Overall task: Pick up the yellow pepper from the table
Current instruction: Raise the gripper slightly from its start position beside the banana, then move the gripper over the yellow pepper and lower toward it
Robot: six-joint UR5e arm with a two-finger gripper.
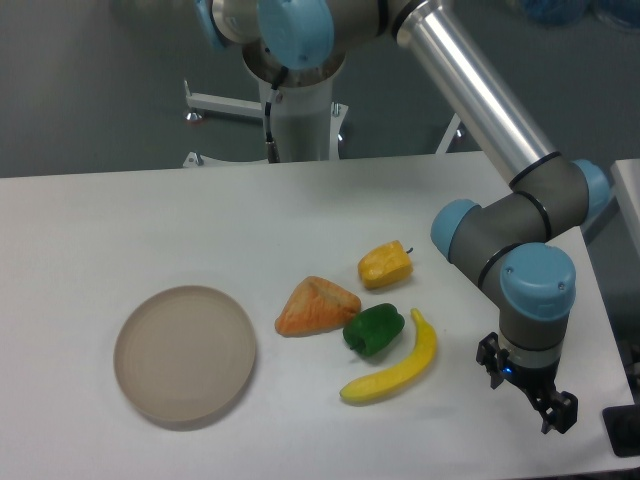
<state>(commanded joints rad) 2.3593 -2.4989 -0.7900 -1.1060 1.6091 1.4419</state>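
Note:
The yellow pepper (385, 266) lies on the white table (150, 220), right of centre, small and yellow-orange with a tiny dark stem at its right end. My gripper (527, 392) hangs near the table's front right corner, well to the right of and nearer than the pepper. Its two dark fingers stand apart with nothing between them, so it is open and empty.
An orange wedge-shaped item (315, 306), a green pepper (374, 331) and a long yellow banana (395, 364) lie close together just in front of the yellow pepper. A round beige plate (185, 353) sits at the front left. The arm's base (295, 110) stands behind the table.

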